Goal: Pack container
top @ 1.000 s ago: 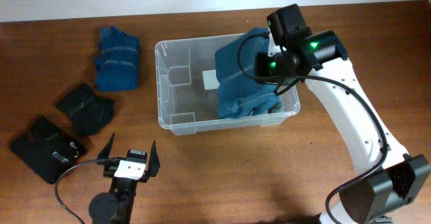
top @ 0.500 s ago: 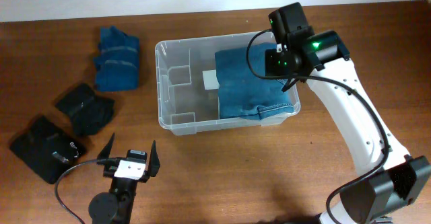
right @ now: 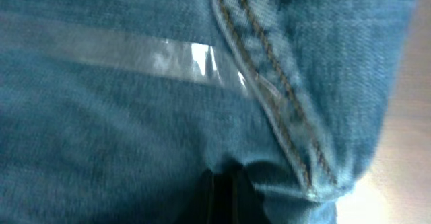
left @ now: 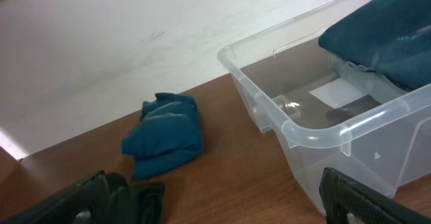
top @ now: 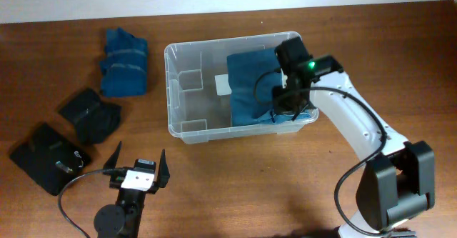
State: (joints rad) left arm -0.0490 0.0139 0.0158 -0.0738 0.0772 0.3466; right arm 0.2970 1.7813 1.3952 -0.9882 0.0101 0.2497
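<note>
The container [top: 170, 88] is a clear plastic bin at the table's middle, with a white label [top: 223, 85] on its bottom. Folded blue jeans [top: 250, 88] lie in its right half. My right gripper [top: 285, 101] is down inside the bin, over the jeans' right front part. In the right wrist view denim [right: 135, 103] fills the frame and the dark fingers [right: 225, 190] are pinched together on a fold. My left gripper [top: 136, 163] is open and empty near the front edge. The left wrist view shows the bin [left: 296, 130], the jeans [left: 384, 42] and the open fingers [left: 215, 200].
A folded blue garment [top: 123, 61] lies left of the bin, also in the left wrist view [left: 168, 133]. Two black garments [top: 89, 113] [top: 48, 158] lie at the front left; one shows by the left finger [left: 128, 197]. A white wall bounds the table's far edge.
My right gripper came down and forward into the bin with the jeans. The jeans went from bunched above the rim to lying flat inside. The left arm has not moved.
</note>
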